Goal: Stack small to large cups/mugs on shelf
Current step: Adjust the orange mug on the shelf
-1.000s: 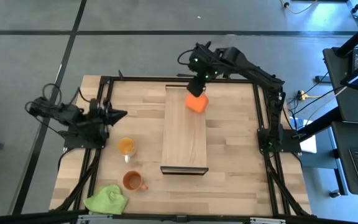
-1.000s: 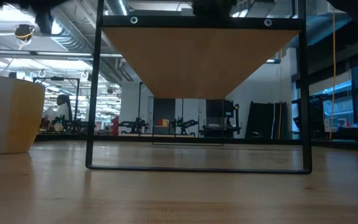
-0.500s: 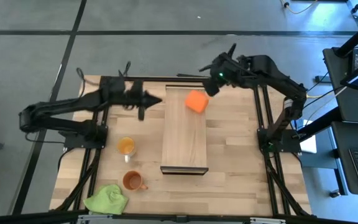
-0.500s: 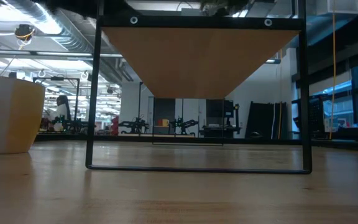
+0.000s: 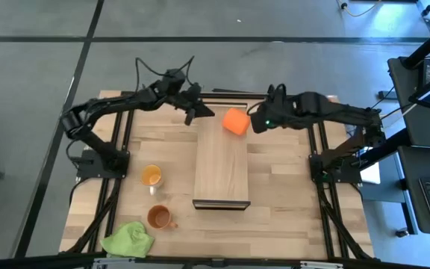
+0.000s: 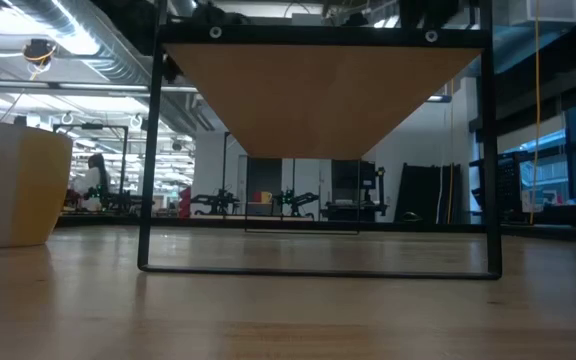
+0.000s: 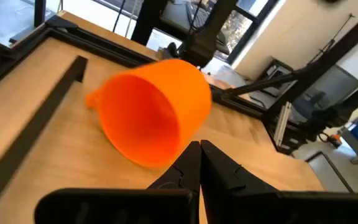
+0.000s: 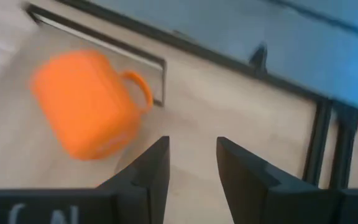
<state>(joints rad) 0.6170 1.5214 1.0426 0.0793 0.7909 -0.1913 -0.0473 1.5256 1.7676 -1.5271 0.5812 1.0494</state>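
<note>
Nearest on the table [image 5: 275, 224], at the near-left corner, lies a lime-green cloth [image 5: 128, 240], and just beyond it stands the rust-brown mug [image 5: 157, 217], handle to the right. A little farther sits the amber cup [image 5: 151, 175], upright on the table left of the shelf [image 5: 222, 172]; in the low view it looms at the left edge. The shelf is a long narrow board raised on a dark frame, its long axis running near to far down the table's middle. At its far end the orange mug [image 5: 235, 121] lies tipped on its side, not upright, its mouth facing the left arm's camera and its handle toward the table's far-right corner. The two hands flank it: the left hand [image 5: 201, 113] just to its left with its fingers pressed together and empty, the right hand [image 5: 260, 124] just to its right with fingers apart and holding nothing. Both are close to the mug; the right appears marginally nearer and is the one already spread, so it seems better placed to take the mug, probably by the wall or handle, and set it upright. No brand, label or readable writing shows on any cup or on the shelf.
</note>
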